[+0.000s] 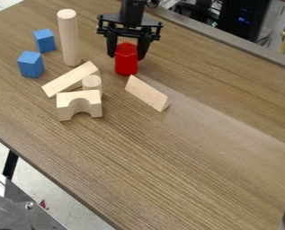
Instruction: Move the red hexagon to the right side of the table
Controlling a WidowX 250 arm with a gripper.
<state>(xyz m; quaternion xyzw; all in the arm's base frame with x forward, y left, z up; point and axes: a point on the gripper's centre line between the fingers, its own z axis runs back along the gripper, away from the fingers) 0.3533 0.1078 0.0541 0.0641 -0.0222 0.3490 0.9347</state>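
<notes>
Could clip the wooden wedge (147, 93), nearer than the red block (126, 59) and to its right, through too low a carry toward the right side of the table (174, 179). Could drop or tilt the red block itself through a hold on its upper part alone, or twist it through pressure off-square to its flat sides. Seems upright, directly below the gripper (127, 57), with a jaw on either side of its top; cannot tell from here whether squeezed or merely straddled. Could topple the tall rod (69, 38), left of the red block, through a stray sideways swing

Underfoot, brown wood grain in long streaks. Nearest the camera, left of the red block, a pale, square-shouldered arch (78, 96) with a rounded cut-out; then the wedge, smooth and sloping to a ridge. Behind the arch, a stubby round peg (92, 84) and a flat plank (71, 80), both plain wood. Level with the red block, glossy and many-sided, a blue cube (31, 64), crisp-cornered; farther back, another blue cube (45, 40), and the slim rod, round-ended and pale
</notes>
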